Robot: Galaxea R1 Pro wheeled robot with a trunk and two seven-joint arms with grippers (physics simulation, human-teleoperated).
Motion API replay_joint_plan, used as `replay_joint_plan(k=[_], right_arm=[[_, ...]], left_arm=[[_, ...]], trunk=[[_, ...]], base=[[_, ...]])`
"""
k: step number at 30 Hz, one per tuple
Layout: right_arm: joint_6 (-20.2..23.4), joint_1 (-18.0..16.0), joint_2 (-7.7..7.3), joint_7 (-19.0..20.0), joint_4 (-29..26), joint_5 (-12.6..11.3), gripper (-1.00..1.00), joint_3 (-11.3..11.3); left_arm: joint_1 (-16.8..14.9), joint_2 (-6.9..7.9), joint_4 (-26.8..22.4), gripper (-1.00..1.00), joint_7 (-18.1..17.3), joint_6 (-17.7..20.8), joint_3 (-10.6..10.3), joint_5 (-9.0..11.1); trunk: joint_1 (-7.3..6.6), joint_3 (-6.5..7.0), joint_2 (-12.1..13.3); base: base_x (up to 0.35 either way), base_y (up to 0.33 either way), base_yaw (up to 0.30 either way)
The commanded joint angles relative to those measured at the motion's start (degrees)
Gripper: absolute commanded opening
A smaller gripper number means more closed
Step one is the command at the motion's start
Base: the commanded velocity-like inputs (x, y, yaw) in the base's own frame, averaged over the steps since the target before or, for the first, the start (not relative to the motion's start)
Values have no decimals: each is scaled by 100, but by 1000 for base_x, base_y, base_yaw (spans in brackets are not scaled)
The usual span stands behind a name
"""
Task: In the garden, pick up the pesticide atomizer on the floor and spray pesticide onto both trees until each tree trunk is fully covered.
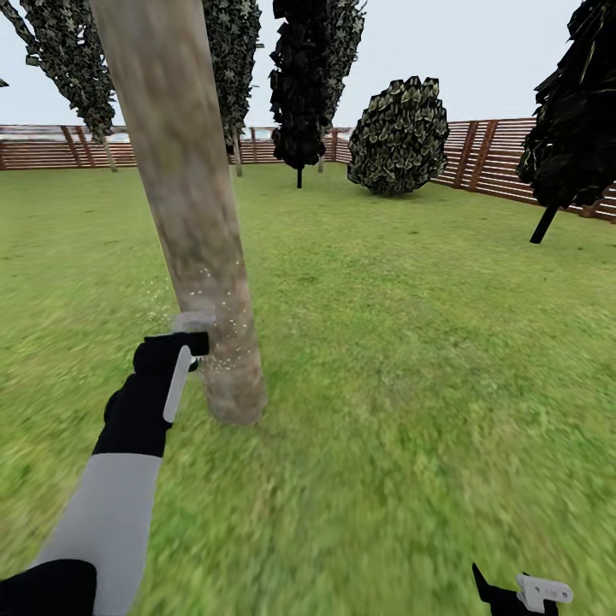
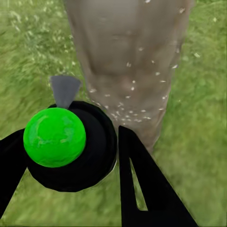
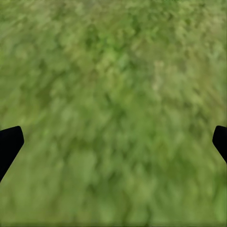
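Observation:
A thick grey-brown tree trunk rises from the grass just ahead at the left. My left gripper is shut on the pesticide atomizer, a black body with a bright green cap and a grey nozzle pointing at the trunk. Tiny white specks of pesticide dot the lower bark and drift in the air beside it. My right gripper hangs open over bare grass, its tips at the picture's edges; it also peeks in at the head view's bottom right.
A second pale-trunked tree stands far left by the brown slat fence. Black trees and a round bush stand further back. Open lawn spreads to the right of the trunk.

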Motion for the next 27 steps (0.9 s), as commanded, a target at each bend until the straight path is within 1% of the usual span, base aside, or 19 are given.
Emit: replay_joint_plan(k=[1,2,5,7,11,12,14,16,18,20,21,22,24,26,27], right_arm=[[0,1,-1,0,0,0,100,0],[0,0,2,0,0,0,100,0],[0,2,6,0,0,2,100,0],[0,5,8,0,5,5,100,2],[0,2,8,0,8,8,100,5],[0,2,11,0,9,9,100,6],[0,3,15,0,9,9,100,5],[0,1,16,0,9,9,100,8],[0,0,16,0,9,9,100,9],[0,0,17,0,9,9,100,9],[0,1,17,0,9,9,100,9],[0,1,17,0,13,9,100,9],[0,2,18,0,11,9,100,9],[0,4,19,0,12,9,100,9],[0,3,23,0,16,9,100,9]], left_arm=[[13,72,-5,-100,-3,-4,13,41],[29,171,-2,-100,-8,-7,22,27],[47,285,34,-100,-11,-18,26,11],[61,409,140,-100,-11,-50,21,28],[66,454,724,-100,-11,-115,18,52],[66,458,1093,-100,-11,-382,18,53],[66,463,1471,-100,-11,-774,21,45],[66,487,1610,-100,-11,-874,25,44],[59,625,1669,-100,-11,-926,26,55],[63,697,1713,-100,-11,-1001,22,57],[64,709,1810,-100,-11,-1146,14,54],[65,708,2093,-100,-11,-1496,1,52],[66,694,2840,-100,-11,-2245,4,53],[66,677,3432,-100,-11,-2873,8,53],[66,669,3825,-100,-6,-3231,9,52]], trunk=[[0,0,0],[0,0,0],[0,0,0],[0,0,0],[0,0,0],[0,0,0],[0,0,0],[0,0,0],[0,0,0],[0,0,0],[0,0,0],[0,0,0],[0,0,0],[0,0,0],[0,0,0]], base=[[0,0,0],[0,0,0],[0,0,0],[0,0,0],[0,0,0],[0,0,0],[0,0,0],[0,0,0],[0,0,0],[0,0,0],[0,0,0],[0,0,0],[0,0,0],[0,0,0],[0,0,0]])
